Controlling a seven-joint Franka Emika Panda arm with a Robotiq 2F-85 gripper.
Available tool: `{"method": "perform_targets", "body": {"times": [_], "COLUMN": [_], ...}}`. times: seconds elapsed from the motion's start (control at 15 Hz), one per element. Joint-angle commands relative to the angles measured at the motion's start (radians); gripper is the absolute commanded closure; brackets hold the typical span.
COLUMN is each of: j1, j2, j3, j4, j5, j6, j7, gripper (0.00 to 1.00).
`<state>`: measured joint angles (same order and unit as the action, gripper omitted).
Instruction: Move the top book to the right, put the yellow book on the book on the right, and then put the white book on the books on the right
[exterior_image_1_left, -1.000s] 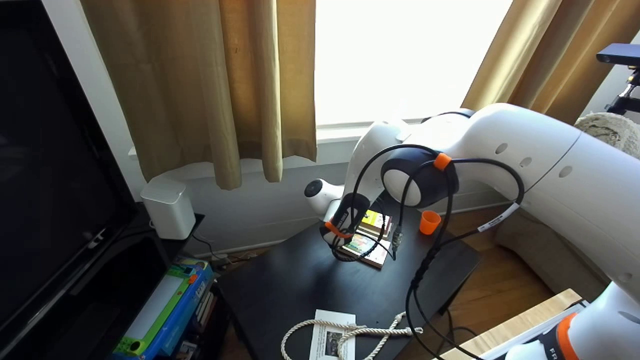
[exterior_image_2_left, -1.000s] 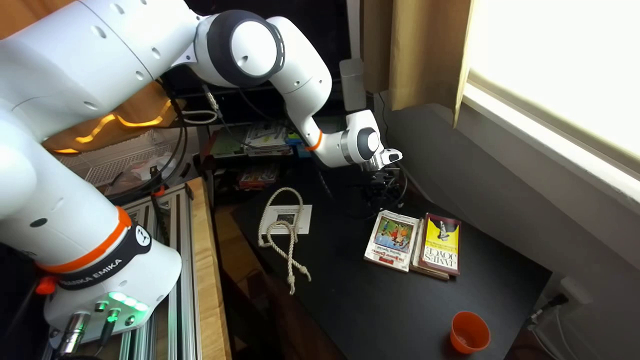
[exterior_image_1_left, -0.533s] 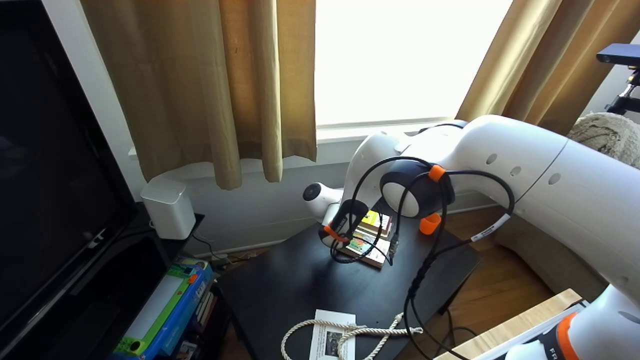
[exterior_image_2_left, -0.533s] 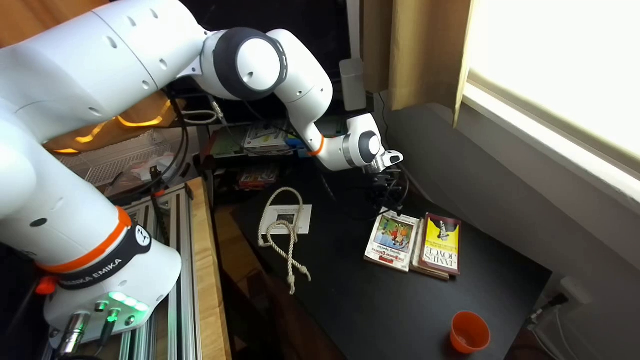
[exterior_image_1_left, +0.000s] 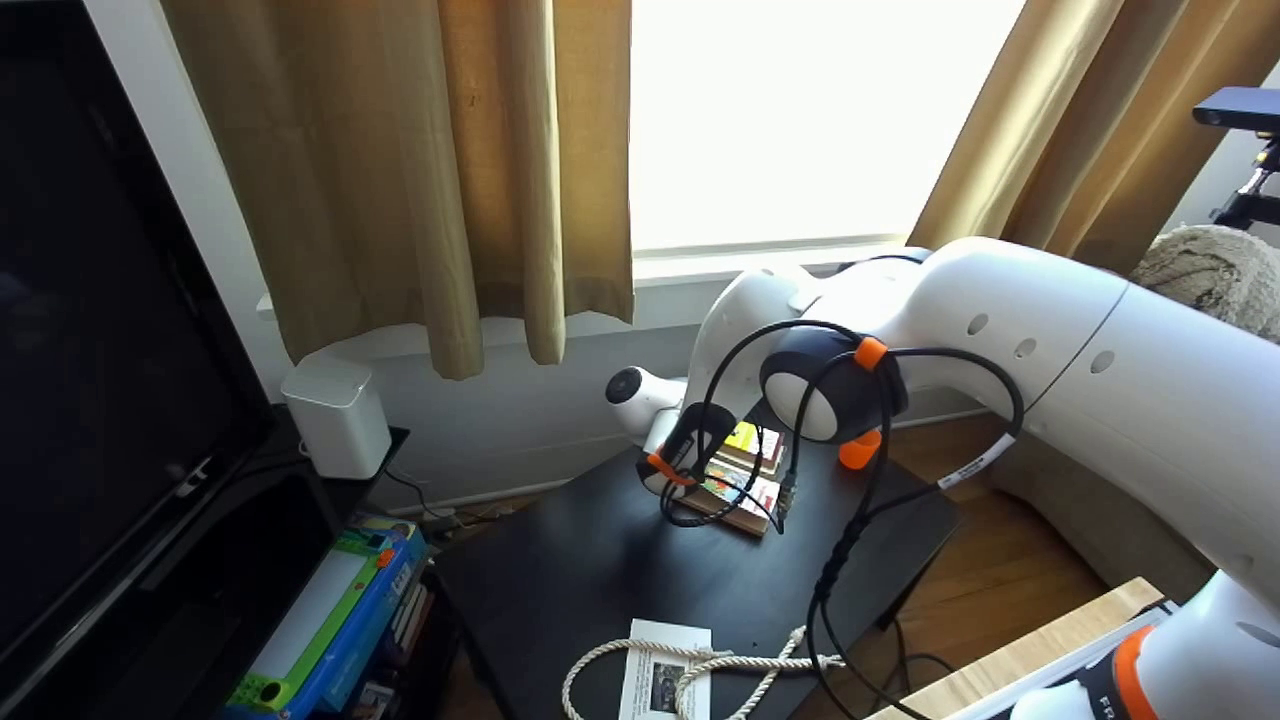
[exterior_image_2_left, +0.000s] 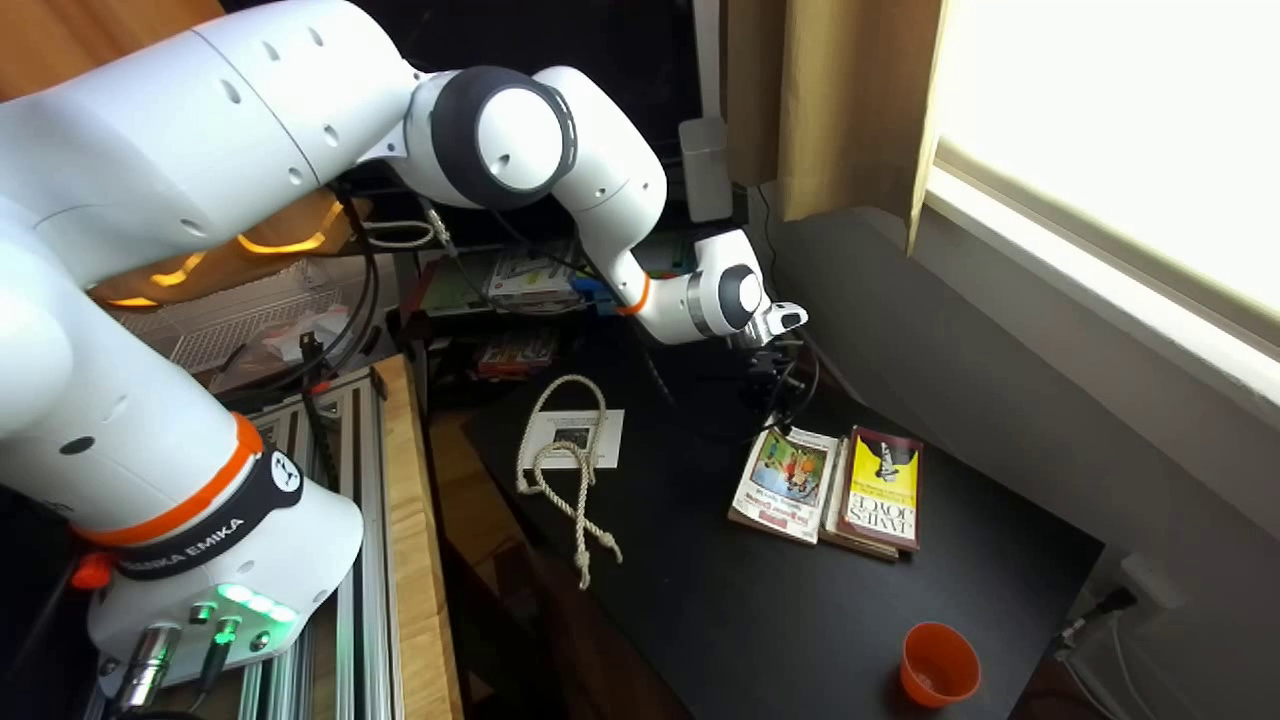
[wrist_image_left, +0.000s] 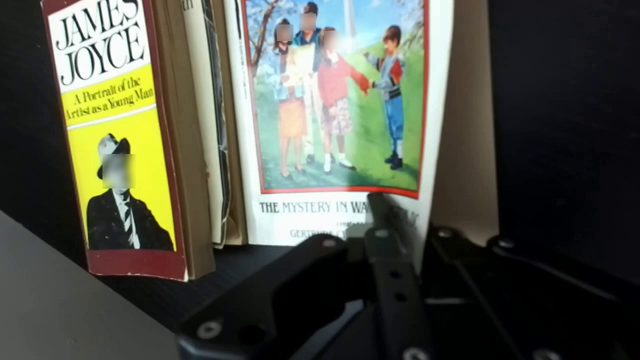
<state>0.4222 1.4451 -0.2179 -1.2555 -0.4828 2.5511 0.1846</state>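
Observation:
The white book (wrist_image_left: 340, 110), with children on its cover, lies on the black table beside the other books in both exterior views. My gripper (wrist_image_left: 410, 227) is shut on its corner at the wrist view's bottom. One finger (wrist_image_left: 382, 240) presses over the cover, which curves there; the opposite fingertip is hidden behind the book. In an exterior view my gripper (exterior_image_2_left: 779, 425) reaches down at the book's far end. The yellow book (exterior_image_2_left: 882, 480) rests on another book (exterior_image_2_left: 836, 500), whose pale edge sticks out towards the white book.
An orange cup (exterior_image_2_left: 940, 660) stands near the table's (exterior_image_2_left: 790, 610) edge. A knotted rope (exterior_image_2_left: 584, 555) lies across a printed sheet (exterior_image_2_left: 608, 440) on the same table. The grey wall (exterior_image_2_left: 960, 330) runs close behind the gripper and books.
The arm has come down slightly. My gripper has closed on the white book, whose cover now looks bent. The yellow book, cup and rope have stayed in place.

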Motion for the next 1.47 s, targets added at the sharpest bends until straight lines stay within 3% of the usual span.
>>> {"method": "perform_targets", "body": {"times": [0.0, 0.6, 1.0, 1.4], "j1": [-0.014, -0.02, 0.011, 0.007], "j2": [-0.018, -0.25, -0.384, -0.482], "j3": [0.009, 0.019, -0.039, -0.067], "j4": [-0.023, -0.256, -0.388, -0.456], "j5": [0.0, 0.009, -0.03, -0.099], "j6": [0.004, -0.033, -0.055, -0.085], "j7": [-0.024, -0.034, 0.018, -0.022], "gripper": [1.0, 1.0, 1.0, 1.0]}}
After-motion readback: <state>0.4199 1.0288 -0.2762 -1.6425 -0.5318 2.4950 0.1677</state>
